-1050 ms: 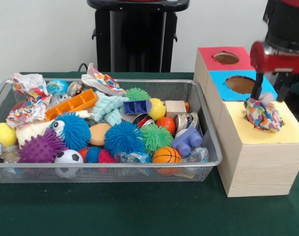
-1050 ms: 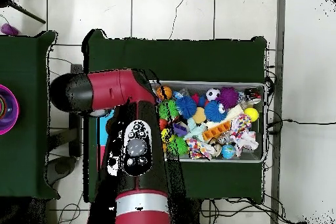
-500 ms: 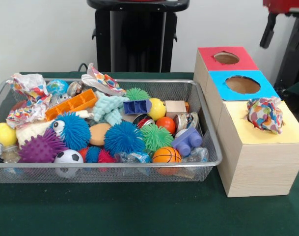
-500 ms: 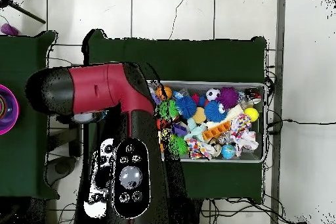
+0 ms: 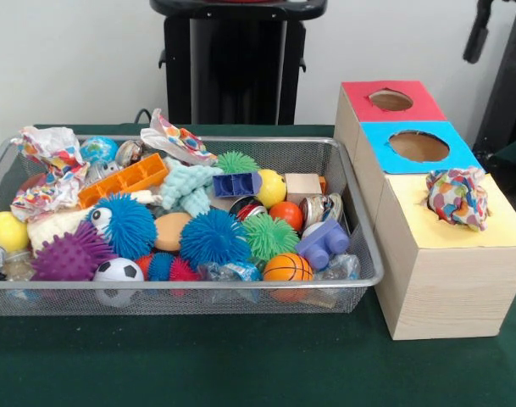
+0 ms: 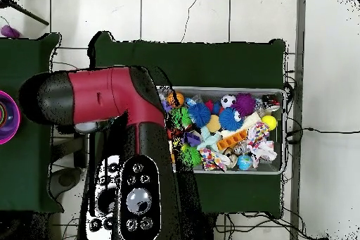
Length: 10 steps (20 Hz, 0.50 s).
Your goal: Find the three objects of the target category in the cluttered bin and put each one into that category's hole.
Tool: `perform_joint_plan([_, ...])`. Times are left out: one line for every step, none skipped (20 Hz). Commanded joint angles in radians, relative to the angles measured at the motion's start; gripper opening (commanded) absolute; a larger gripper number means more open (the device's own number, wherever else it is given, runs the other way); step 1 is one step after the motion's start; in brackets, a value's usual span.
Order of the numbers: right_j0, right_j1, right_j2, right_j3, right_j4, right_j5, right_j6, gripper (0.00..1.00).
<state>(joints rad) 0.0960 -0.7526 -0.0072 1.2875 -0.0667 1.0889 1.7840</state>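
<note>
Wrapper [image 5: 457, 197], a crumpled, multicoloured wad, is being seen in the front view lodged in the hole of the yellow box [image 5: 448, 254], its top sticking out above the lid. It is being flanked by the blue box [image 5: 417, 147] and, further back, the red box [image 5: 387, 101], both with open holes. Only a dark piece of the gripper [image 5: 476, 32] is being shown at the top right edge, well above the wrapper and apart from it; whether its fingers are open or closed cannot be told. More crumpled wrappers are being seen among balls and blocks in the bin [image 5: 360, 254], at its far left.

In the overhead view, the boxes and the gripper are being hidden by the red arm [image 6: 112, 96]. The bin [image 6: 281, 131] is being shown full of toys on the green table [image 6: 211, 61].
</note>
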Motion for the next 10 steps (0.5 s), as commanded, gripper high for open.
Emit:
perform_joint_plan([-0.043, 0.030, 0.079, 0.085, -0.017, 0.016, -0.036, 0.00])
perform_joint_plan([-0.039, 0.032, 0.076, 0.078, -0.022, 0.025, -0.034, 0.00])
perform_joint_plan([-0.036, 0.023, 0.070, 0.089, -0.019, 0.017, -0.021, 0.00])
perform_joint_plan([-0.033, 0.019, 0.065, 0.092, -0.022, 0.009, -0.012, 0.00])
perform_joint_plan([-0.030, 0.016, 0.060, 0.095, -0.024, 0.000, -0.004, 0.00])
perform_joint_plan([-0.030, 0.016, 0.059, 0.096, -0.025, -0.001, -0.003, 0.00])
perform_joint_plan([-0.029, 0.015, 0.059, 0.096, -0.026, -0.003, -0.003, 0.00])
perform_joint_plan([-0.030, 0.018, 0.059, 0.094, -0.026, -0.001, -0.002, 0.00])
perform_joint_plan([-0.030, 0.019, 0.059, 0.094, -0.025, -0.002, 0.000, 0.00])
perform_joint_plan([-0.029, 0.020, 0.059, 0.093, -0.025, -0.002, 0.001, 0.00])
